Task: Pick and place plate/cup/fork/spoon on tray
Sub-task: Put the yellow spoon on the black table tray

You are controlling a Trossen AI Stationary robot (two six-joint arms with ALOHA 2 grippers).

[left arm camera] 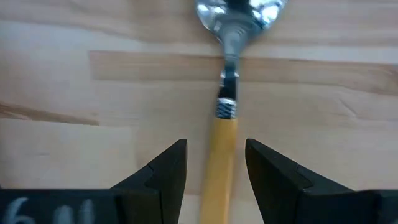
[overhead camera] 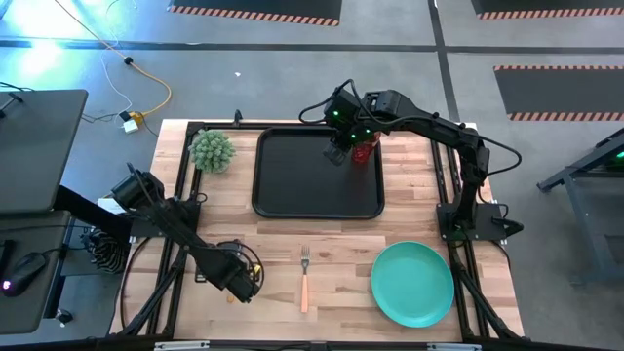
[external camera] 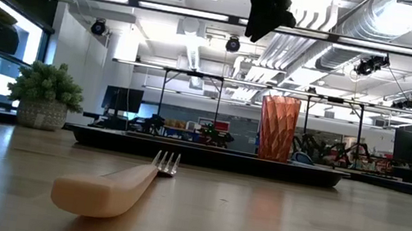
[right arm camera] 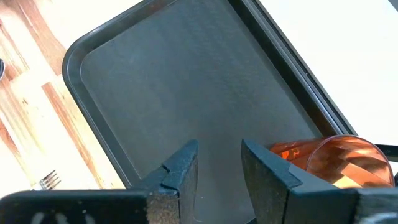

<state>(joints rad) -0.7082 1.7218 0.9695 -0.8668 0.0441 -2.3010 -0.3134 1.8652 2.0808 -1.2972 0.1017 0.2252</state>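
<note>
1. While the cup (overhead camera: 365,151) stands upright on the tray (overhead camera: 292,180), in its corner at about 1 o'clock, the right gripper (overhead camera: 338,153) hangs above the tray just beside the cup, at the cup's 9 o'clock.
2. In the right wrist view the fingers (right arm camera: 180,168) of this gripper are apart and hold nothing; the cup (right arm camera: 333,158) is beside them, not between them.
3. The left gripper (overhead camera: 246,281) is low over the table (overhead camera: 341,244) at about 7 o'clock from the tray, well apart from it.
4. In the left wrist view its fingers (left arm camera: 165,171) are open, one on each side of the orange handle of the spoon (left arm camera: 227,106), which lies flat on the table. I cannot tell if they touch the handle.
5. The fork (overhead camera: 304,276) lies on the table at 6 o'clock from the tray, tines toward the tray.
6. The plate (overhead camera: 412,284) lies flat on the table at about 5 o'clock from the tray, near the table's edge.
7. A small green plant (overhead camera: 212,150) stands at 9 o'clock from the tray.
</note>
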